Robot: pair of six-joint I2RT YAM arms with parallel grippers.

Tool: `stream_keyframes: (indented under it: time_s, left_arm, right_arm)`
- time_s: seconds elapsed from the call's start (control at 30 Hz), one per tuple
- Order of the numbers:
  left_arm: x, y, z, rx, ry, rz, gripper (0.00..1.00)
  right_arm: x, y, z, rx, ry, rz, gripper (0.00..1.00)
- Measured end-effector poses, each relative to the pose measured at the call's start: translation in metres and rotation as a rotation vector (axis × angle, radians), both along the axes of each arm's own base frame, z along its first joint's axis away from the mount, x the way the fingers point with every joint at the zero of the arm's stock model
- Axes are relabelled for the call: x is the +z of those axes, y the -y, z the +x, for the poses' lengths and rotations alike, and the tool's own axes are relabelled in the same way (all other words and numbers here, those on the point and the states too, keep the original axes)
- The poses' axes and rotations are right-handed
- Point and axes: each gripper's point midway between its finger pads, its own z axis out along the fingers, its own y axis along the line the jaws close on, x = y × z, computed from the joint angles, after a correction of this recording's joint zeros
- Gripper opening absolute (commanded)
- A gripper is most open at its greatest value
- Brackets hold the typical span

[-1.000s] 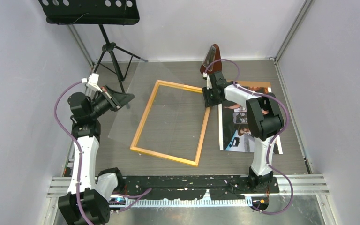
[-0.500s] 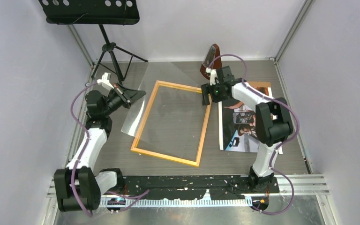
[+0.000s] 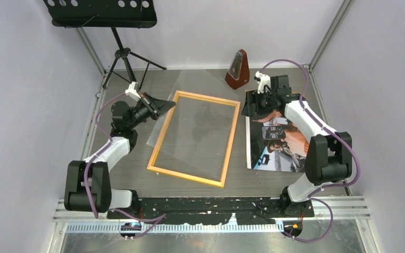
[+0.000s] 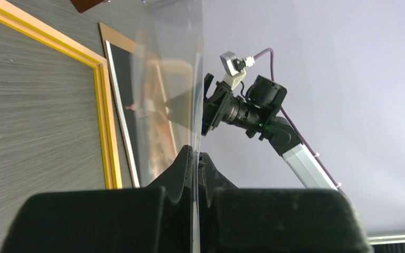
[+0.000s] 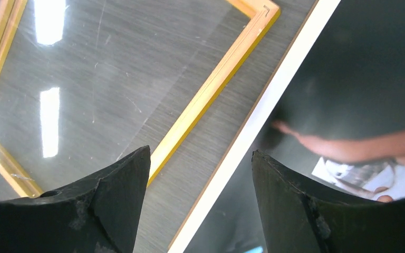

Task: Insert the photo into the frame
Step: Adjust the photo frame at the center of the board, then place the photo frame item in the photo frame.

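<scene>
Your photo (image 3: 282, 145) lies flat on the worktop (image 3: 242, 179) at the right, picture side up, just beside the frame (image 3: 185, 176) and outside it. Any lettering on the print is too small to read. The frame lies flat in the middle of the worktop. Your right arm (image 3: 306, 118) has its jaws spread apart, gripping nothing, over the photo's far left corner. Your left arm (image 3: 113, 150) has its jaws clenched on the edge of a clear sheet (image 3: 195, 126) that reaches over the frame. A metronome (image 3: 238, 69) stands beyond the frame.
</scene>
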Motion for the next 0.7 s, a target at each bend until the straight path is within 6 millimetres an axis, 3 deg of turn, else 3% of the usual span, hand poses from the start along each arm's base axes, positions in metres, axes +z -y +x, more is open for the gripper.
stream_keyframes:
  time_s: [0.27, 0.7]
  left_arm:
    - [-0.013, 0.005, 0.008, -0.014, -0.024, -0.028, 0.0]
    - [-0.041, 0.01, 0.01, 0.007, -0.07, -0.027, 0.0]
  right_arm:
    - [-0.009, 0.005, -0.021, 0.022, -0.018, 0.027, 0.76]
    - [-0.007, 0.009, -0.029, 0.028, 0.012, 0.053, 0.75]
